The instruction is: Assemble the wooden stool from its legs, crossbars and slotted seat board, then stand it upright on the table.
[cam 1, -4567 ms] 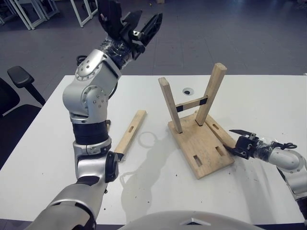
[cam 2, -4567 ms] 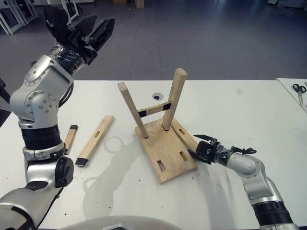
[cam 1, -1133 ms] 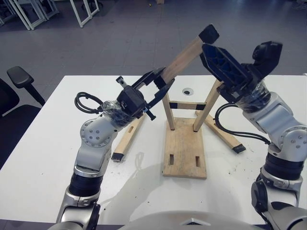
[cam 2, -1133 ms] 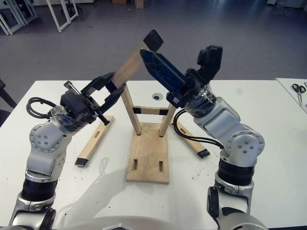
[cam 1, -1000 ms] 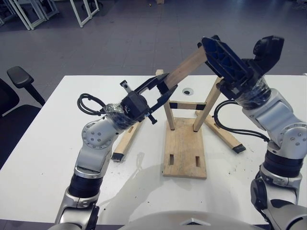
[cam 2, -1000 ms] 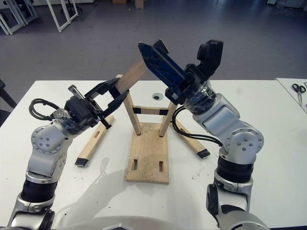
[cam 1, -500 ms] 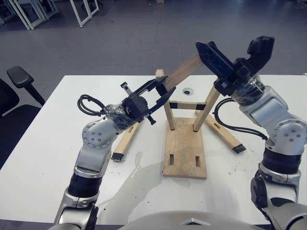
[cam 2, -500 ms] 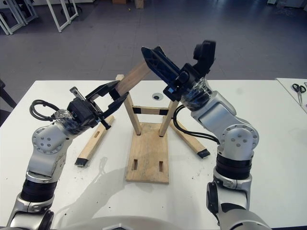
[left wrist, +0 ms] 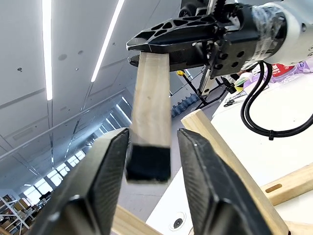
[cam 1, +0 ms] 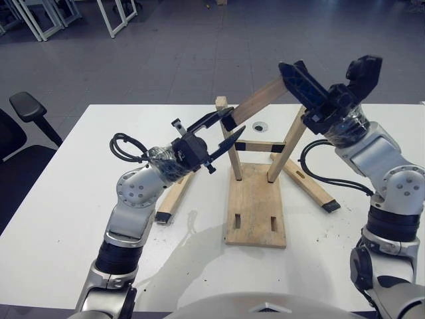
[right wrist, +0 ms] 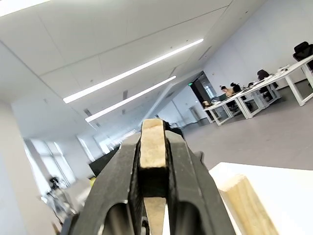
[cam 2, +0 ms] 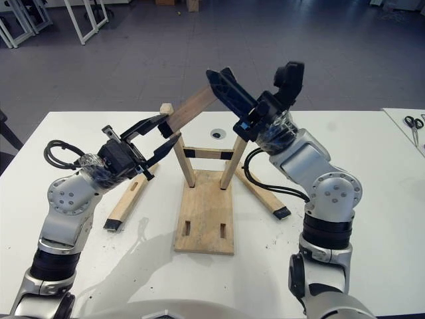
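Crossbar clamped in right fingers, its end between spread left fingers.

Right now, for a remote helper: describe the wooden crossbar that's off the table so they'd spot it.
Above the white table and pale slotted seat board, a black-capped wooden crossbar slants in mid-air, held by the right gripper. The legs stand or lie.
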Tool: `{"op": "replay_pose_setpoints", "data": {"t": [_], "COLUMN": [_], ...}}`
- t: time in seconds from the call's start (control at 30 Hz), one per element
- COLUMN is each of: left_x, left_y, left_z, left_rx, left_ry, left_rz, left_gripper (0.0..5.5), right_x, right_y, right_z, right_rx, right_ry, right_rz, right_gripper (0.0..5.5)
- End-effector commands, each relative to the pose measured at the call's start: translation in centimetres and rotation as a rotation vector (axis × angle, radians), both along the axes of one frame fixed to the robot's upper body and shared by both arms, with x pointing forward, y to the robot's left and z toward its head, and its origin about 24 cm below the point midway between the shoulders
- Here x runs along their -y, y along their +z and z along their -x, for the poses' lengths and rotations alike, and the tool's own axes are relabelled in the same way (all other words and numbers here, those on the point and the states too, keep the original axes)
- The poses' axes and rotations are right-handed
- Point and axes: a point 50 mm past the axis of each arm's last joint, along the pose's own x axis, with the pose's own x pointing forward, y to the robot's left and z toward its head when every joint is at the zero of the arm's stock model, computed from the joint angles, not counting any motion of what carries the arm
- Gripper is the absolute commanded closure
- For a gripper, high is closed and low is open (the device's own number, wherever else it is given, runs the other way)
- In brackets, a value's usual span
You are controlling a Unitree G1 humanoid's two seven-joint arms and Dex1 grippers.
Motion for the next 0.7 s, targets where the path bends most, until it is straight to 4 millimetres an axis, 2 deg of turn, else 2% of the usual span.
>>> {"op": "replay_pose_setpoints", "data": {"t": [0.03, 0.07, 0.2, 0.3, 0.37, 0.43, 0.53, 0.7], "left_x": [-0.5, -1.1, -2.8, -4.2, -5.0, -4.8, -4.1, -3.5], "left_y": [-0.6, -1.1, -2.6, -5.6, -6.7, -7.4, -7.8, -8.1], "left_z": [-0.3, -0.4, -0.8, 0.0, 0.0, 0.2, 0.2, -0.5], "left_rx": [-0.001, -0.013, -0.058, -0.145, -0.147, -0.155, -0.170, -0.203], "left_ry": [0.039, 0.070, 0.179, 0.262, 0.357, 0.377, 0.374, 0.404], "left_rz": [-0.021, -0.025, -0.013, -0.037, -0.065, -0.065, -0.052, -0.072], "left_gripper": [2.86, 2.71, 2.68, 2.68, 2.68, 2.68, 2.68, 2.68], "right_x": [1.0, 1.5, 4.4, 7.5, 9.5, 11.3, 12.6, 12.5], "right_y": [0.4, 0.3, -0.3, -2.4, -4.0, -5.5, -6.9, -8.7], "right_z": [0.2, 0.3, 1.3, 2.7, 2.8, 2.4, 1.6, -0.9], "right_rx": [-0.023, -0.025, -0.018, -0.066, -0.083, -0.110, -0.121, -0.129], "right_ry": [0.016, 0.007, -0.038, -0.074, -0.160, -0.235, -0.284, -0.375], "right_rz": [-0.013, 0.015, 0.154, 0.298, 0.384, 0.461, 0.535, 0.589], "right_gripper": [5.08, 5.08, 5.08, 5.08, 5.08, 5.08, 5.08, 5.08]}}
